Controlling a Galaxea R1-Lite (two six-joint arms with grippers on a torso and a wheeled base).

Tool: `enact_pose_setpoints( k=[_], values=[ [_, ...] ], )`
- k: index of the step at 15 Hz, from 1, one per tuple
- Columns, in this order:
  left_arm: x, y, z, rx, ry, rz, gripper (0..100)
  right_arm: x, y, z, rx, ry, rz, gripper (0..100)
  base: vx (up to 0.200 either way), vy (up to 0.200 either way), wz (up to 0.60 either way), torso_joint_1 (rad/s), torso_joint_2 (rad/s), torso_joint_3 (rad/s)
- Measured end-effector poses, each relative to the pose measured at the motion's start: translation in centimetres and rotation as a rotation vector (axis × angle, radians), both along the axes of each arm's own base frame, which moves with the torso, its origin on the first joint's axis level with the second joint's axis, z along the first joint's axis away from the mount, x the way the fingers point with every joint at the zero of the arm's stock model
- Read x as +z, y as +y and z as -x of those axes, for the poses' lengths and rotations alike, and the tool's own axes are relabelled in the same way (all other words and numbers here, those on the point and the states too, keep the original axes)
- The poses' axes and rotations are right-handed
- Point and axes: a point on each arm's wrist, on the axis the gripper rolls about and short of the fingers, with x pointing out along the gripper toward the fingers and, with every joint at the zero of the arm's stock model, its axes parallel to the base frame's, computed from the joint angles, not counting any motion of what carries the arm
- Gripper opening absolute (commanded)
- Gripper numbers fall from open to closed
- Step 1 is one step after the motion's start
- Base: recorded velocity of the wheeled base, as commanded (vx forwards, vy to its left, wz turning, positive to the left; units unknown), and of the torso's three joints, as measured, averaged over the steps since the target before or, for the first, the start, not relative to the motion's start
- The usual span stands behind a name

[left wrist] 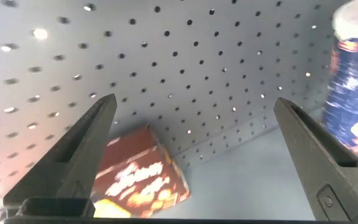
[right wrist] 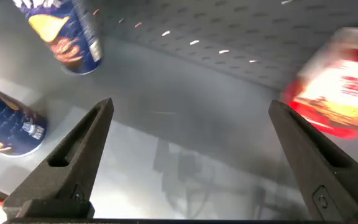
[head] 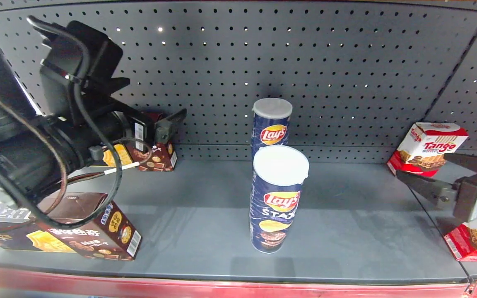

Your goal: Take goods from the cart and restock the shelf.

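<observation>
Shelf front first: a red strip runs along its lip, and just behind it on the left the front brown box stands upright, with yellow snack pictures and a barcode on its end. Over on the right edge sits the front red-and-white box, wafer picture showing. Now the right gripper: it hangs just above that box, fingers spread wide, nothing between them, touching nothing. Centre stage, the near can stands upright, dark blue with a white lid, a red-and-yellow logo badge, white lettering under it and a chip picture below. Right behind it, nearly in line, the far can is upright too, with the same badge and a grey lid. Back left, the left gripper is held up near the rear, jaws wide apart and empty; the back brown box shows beyond and between its fingers, clear of both. Back right, the back red-and-white box stands upright, red script on its white face. Behind it all, the grey pegboard wall
</observation>
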Motion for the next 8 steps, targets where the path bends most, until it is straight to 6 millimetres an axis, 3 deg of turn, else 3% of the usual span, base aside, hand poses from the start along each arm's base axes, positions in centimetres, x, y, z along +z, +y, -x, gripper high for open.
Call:
enact_pose_setpoints(
  k=[3,8],
  values=[
    [0.9,1.8,4.0,-0.006,0.014,-0.011,100,0.3,-1.6,3.3,-0.017,-0.077,-0.030,100,0.000,0.000,0.00,0.000,0.00,0.000],
    [1.5,5.9,12.6,-0.010,0.005,-0.008,100,-0.8,-3.6,7.7,-0.018,-0.141,-0.015,100,0.000,0.000,0.00,0.000,0.00,0.000]
  ],
)
